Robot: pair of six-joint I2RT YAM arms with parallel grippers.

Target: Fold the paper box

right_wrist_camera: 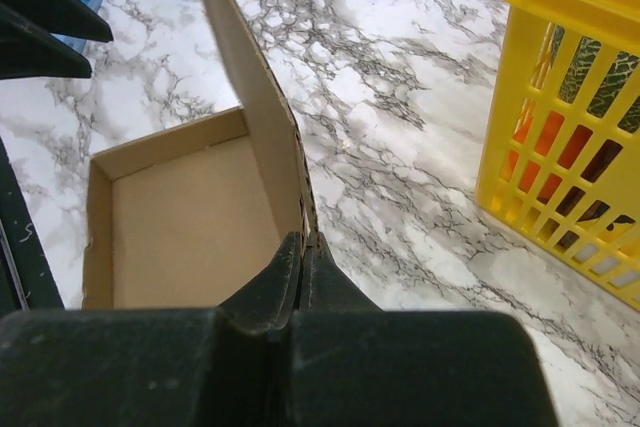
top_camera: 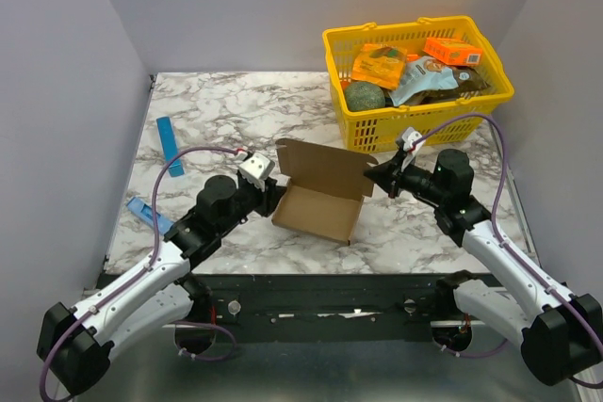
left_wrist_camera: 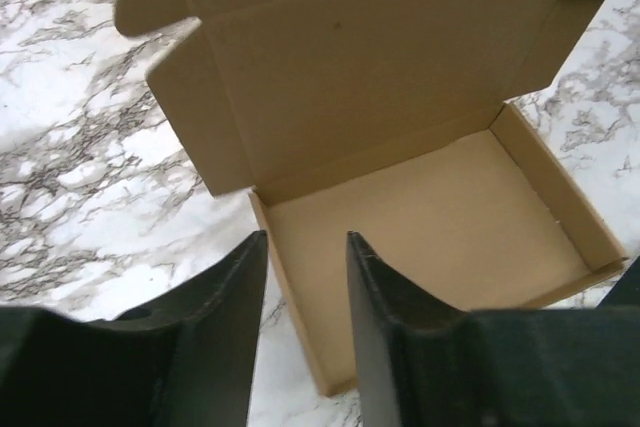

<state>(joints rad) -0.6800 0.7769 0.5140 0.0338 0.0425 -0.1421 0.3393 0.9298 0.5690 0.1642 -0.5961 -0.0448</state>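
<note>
The paper box (top_camera: 320, 197) is a brown cardboard tray in the middle of the marble table, its lid standing upright at the back. My right gripper (top_camera: 369, 174) is shut on the right end of that upright lid. In the right wrist view its fingertips (right_wrist_camera: 308, 239) pinch the thin cardboard edge, with the tray floor (right_wrist_camera: 190, 217) to the left. My left gripper (top_camera: 275, 197) is at the box's left side, open. In the left wrist view its fingers (left_wrist_camera: 307, 237) are well above the tray's low side wall (left_wrist_camera: 290, 297).
A yellow basket (top_camera: 429, 124) with orange packets (top_camera: 452, 50) and other items stands at the back right, close behind my right gripper; its wall (right_wrist_camera: 560, 147) is near the box lid. A thin blue strip (top_camera: 169, 138) and another blue piece (top_camera: 146, 212) lie at the left.
</note>
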